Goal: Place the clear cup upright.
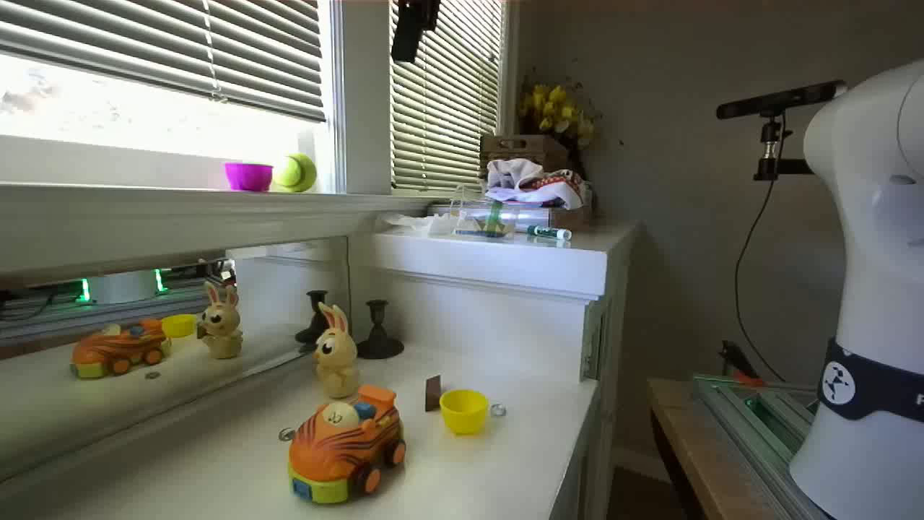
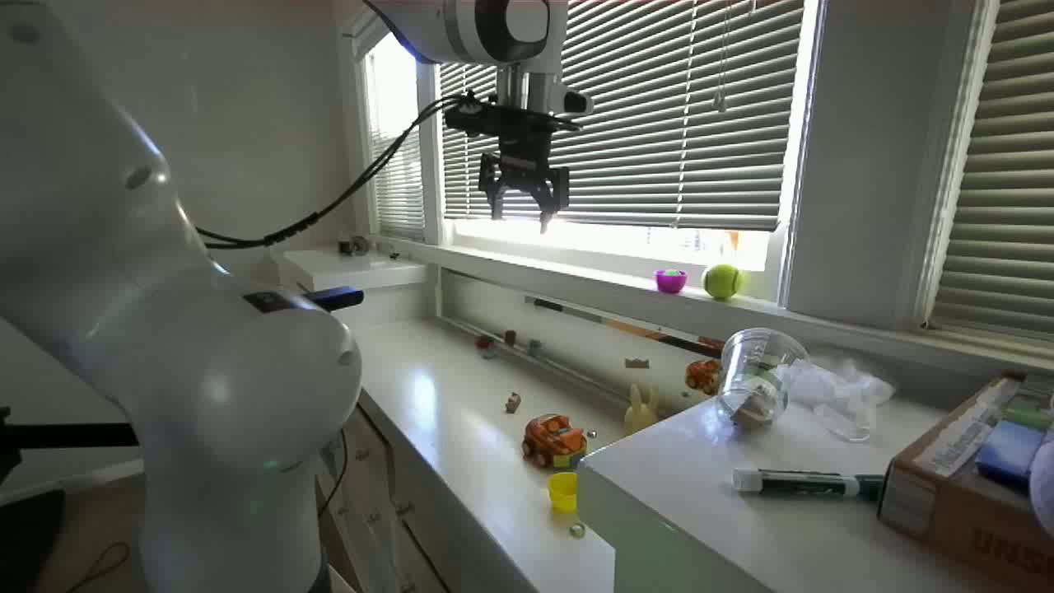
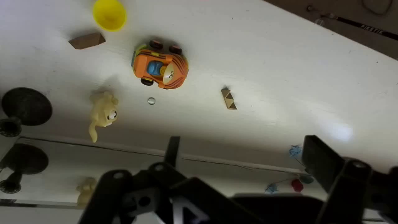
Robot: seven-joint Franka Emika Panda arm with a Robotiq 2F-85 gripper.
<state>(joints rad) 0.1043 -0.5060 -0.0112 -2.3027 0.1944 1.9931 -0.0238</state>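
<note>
The clear cup (image 2: 745, 366) is on the raised white ledge (image 2: 659, 461) at the right in an exterior view. It looks tipped over, and I cannot tell which way its mouth points. A brown and green thing shows at or through it. It also shows faintly on the ledge in an exterior view (image 1: 471, 217). The cup is out of the wrist view. My gripper (image 2: 520, 221) is open and empty, high in front of the window blinds, well away from the cup. Its spread fingers (image 3: 242, 140) show in the wrist view with nothing between them. In an exterior view the gripper (image 1: 415, 32) is partly cut off.
Crumpled clear plastic (image 2: 836, 395), a green marker (image 2: 811, 483) and a cardboard box (image 2: 939, 461) lie by the cup. On the lower counter are an orange toy car (image 3: 160, 67), a rabbit (image 3: 104, 109) and a yellow cup (image 3: 109, 15). A purple bowl (image 2: 671, 281) and ball (image 2: 722, 281) sit on the sill.
</note>
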